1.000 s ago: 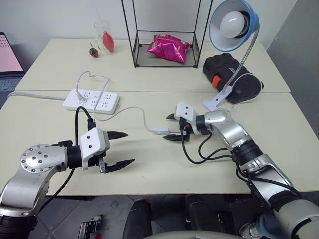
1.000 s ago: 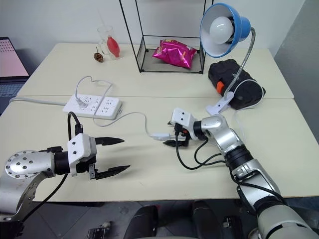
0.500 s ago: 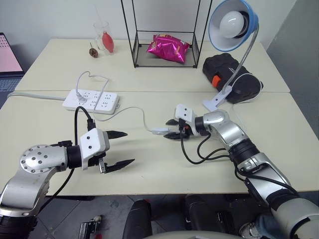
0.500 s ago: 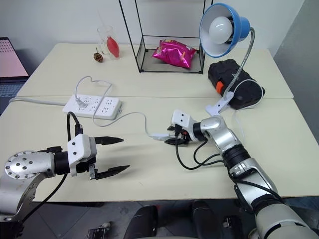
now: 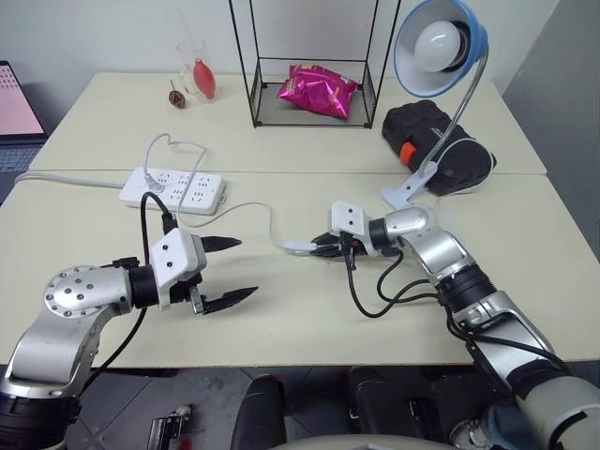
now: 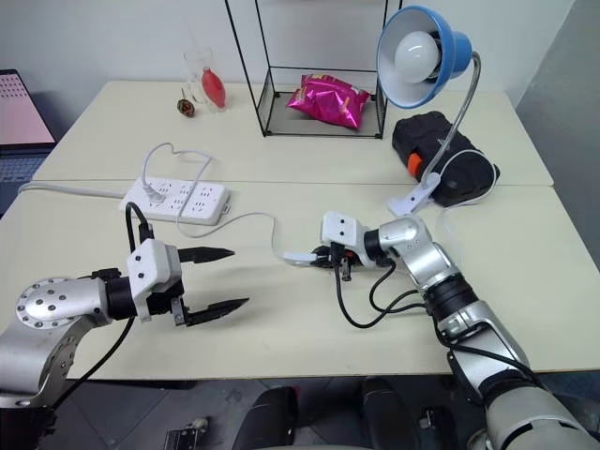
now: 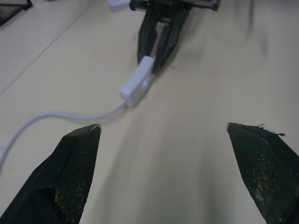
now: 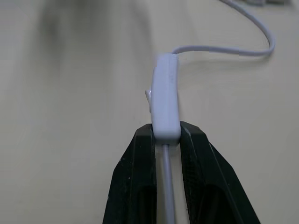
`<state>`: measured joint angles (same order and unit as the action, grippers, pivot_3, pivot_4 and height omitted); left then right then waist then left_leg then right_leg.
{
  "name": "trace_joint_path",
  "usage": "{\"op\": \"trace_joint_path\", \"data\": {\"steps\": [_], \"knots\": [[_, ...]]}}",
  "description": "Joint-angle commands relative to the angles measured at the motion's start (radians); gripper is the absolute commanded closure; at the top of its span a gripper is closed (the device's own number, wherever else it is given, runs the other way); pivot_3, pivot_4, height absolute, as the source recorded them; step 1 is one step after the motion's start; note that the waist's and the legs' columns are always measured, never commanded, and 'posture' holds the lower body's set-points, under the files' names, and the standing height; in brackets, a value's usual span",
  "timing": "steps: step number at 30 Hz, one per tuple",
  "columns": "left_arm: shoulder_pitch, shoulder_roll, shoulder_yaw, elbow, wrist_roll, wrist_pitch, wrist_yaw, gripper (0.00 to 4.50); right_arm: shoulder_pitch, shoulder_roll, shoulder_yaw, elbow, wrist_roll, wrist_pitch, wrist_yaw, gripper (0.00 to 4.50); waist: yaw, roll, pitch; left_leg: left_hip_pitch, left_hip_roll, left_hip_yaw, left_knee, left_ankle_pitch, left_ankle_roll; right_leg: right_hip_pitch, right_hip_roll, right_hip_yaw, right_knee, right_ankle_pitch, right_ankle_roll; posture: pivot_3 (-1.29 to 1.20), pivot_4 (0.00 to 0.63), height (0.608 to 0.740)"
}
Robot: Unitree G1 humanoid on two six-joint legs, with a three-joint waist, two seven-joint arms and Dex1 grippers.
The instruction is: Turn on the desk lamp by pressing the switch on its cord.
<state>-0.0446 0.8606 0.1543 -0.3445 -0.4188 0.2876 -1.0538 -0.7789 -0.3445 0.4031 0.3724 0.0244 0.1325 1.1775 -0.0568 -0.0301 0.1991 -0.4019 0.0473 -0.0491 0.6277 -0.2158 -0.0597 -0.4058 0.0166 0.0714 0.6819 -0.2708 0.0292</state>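
Observation:
The blue-shaded desk lamp [image 5: 439,47] with its white bulb stands clipped at the back right of the table. Its thin white cord [image 5: 248,206] runs across the table to the small white switch [image 5: 298,247]. My right gripper [image 5: 323,247] is shut on the near end of the switch [image 8: 166,95], with both black fingers [image 8: 140,177] pressed against its sides. The cord leaves the switch between the fingers. To the left, my left gripper [image 5: 239,269] hovers wide open above the table and points toward the switch [image 7: 138,86], holding nothing.
A white power strip [image 5: 172,188] lies at the back left with a plug in it. A black wire rack [image 5: 255,84] holding a pink bag [image 5: 317,91] stands at the back. A black bag [image 5: 436,145] sits behind the lamp clip. A glass [image 5: 192,66] stands far left.
My right gripper has closed from open onto the switch's end. The left gripper stays open and has hardly moved.

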Motion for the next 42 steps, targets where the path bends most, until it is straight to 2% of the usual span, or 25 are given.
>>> {"op": "trace_joint_path", "data": {"steps": [1,11,18,26,30,31,32,39,42], "knots": [[-0.037,0.007,0.024,-0.036,-0.073,0.055,-0.01,0.0,0.015,-0.043,-0.04,-0.18,0.076,0.089,0.065,4.13,0.0,0.0,0.0,0.0,0.0,0.0,0.0,0.0,0.0,0.0,0.0,0.0,0.0,0.0,0.0,0.0,0.15,0.74],[-0.148,-0.021,-0.085,-0.04,-0.098,0.105,-0.039,0.0,0.043,-0.1,-0.042,-0.391,0.165,0.284,0.097,4.13,0.0,0.0,0.0,0.0,0.0,-0.001,0.0,0.0,0.0,0.0,0.0,0.0,0.0,0.0,0.0,0.0,0.15,0.74],[-0.209,-0.06,-0.171,0.004,-0.041,0.087,-0.028,0.0,0.046,-0.109,-0.036,-0.432,0.185,0.344,0.092,4.13,0.0,0.0,0.0,0.0,0.0,-0.001,0.0,0.0,0.0,0.0,0.0,-0.001,0.0,0.0,0.0,0.0,0.15,0.74],[-0.235,-0.09,-0.197,0.043,-0.023,0.069,-0.038,0.0,0.044,-0.112,-0.033,-0.441,0.187,0.356,0.092,4.13,0.0,0.0,0.0,0.0,0.0,-0.001,0.0,0.0,0.0,0.0,0.0,0.0,0.0,0.0,0.0,0.0,0.15,0.74],[-0.251,-0.108,-0.208,0.073,-0.011,0.055,-0.04,0.65,0.043,-0.112,-0.03,-0.44,0.184,0.351,0.093,4.13,0.0,0.0,0.0,0.0,-0.001,-0.001,0.0,0.0,0.0,0.0,0.0,0.0,0.0,0.0,0.0,0.0,0.15,0.74],[-0.256,-0.111,-0.211,0.081,-0.006,0.051,-0.042,0.97,0.042,-0.112,-0.029,-0.441,0.184,0.35,0.093,4.13,0.0,0.0,0.0,0.0,-0.001,-0.001,0.0,0.0,0.0,0.0,0.0,0.0,0.0,0.0,0.0,0.0,0.15,0.74],[-0.26,-0.115,-0.214,0.085,-0.003,0.049,-0.042,1.09,0.043,-0.113,-0.028,-0.442,0.184,0.35,0.094,4.13,0.0,0.0,0.0,0.0,0.0,-0.001,0.0,0.0,0.0,0.0,0.0,0.0,0.0,0.0,0.0,0.0,0.15,0.74],[-0.28,-0.126,-0.238,0.131,0.046,0.002,-0.045,2.6,0.044,-0.113,-0.026,-0.453,0.187,0.353,0.094,4.13,0.0,0.0,0.0,0.0,0.0,-0.001,0.0,0.0,0.0,0.0,0.0,0.0,0.0,0.0,0.0,0.0,0.15,0.74],[-0.286,-0.126,-0.244,0.153,0.069,-0.028,-0.048,3.06,0.044,-0.114,-0.025,-0.457,0.189,0.354,0.092,4.13,0.0,0.0,0.0,0.0,-0.001,-0.001,0.0,0.0,0.0,0.0,0.0,0.0,0.0,0.0,0.0,0.0,0.15,0.74]]}}
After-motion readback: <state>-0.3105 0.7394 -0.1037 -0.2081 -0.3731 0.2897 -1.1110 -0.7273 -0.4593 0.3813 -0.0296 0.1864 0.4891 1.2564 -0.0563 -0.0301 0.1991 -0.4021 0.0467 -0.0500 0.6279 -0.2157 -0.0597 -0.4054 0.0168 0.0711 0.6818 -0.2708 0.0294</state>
